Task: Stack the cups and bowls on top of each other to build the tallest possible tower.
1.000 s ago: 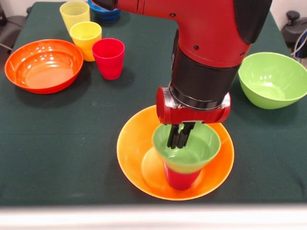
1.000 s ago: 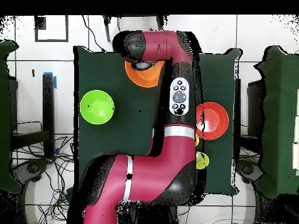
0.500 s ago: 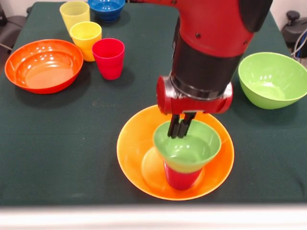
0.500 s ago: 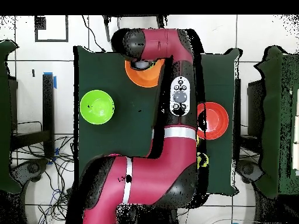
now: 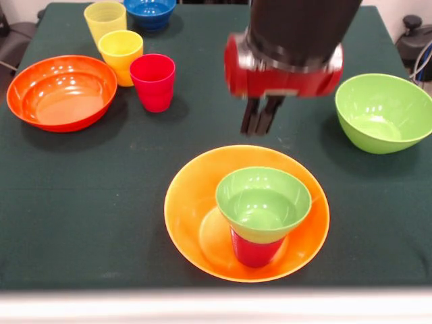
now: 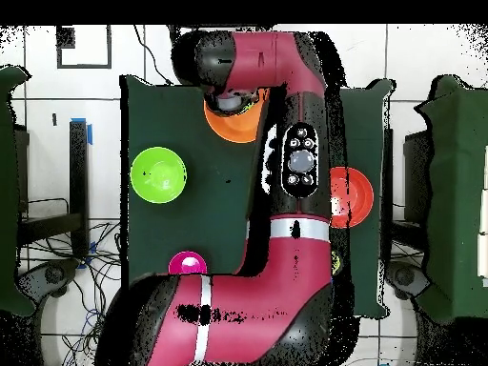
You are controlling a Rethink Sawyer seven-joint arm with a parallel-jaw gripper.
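The large yellow-orange bowl [image 5: 196,223] sits at the table's near middle. Inside it a red cup [image 5: 255,252] carries the small green bowl [image 5: 263,202], upright and slightly off centre to the right. My gripper [image 5: 258,130] hangs well above and behind this tower, fingers together, holding nothing. A red-pink cup [image 5: 153,81], a yellow-orange cup [image 5: 121,55] and a pale yellow cup [image 5: 105,19] stand in a row at the far left. In the overhead view the arm [image 6: 286,191] hides the gripper and most of the yellow-orange bowl [image 6: 233,127].
A wide orange-red bowl [image 5: 61,91] lies at the left and a large green bowl [image 5: 383,111] at the right. A small blue bowl [image 5: 150,10] sits at the far edge. Overhead, a small pink round vessel [image 6: 188,264] shows near the arm's base.
My gripper has risen out of the small green bowl and pulled back away from it. The green bowl stays on the red cup, unmoved.
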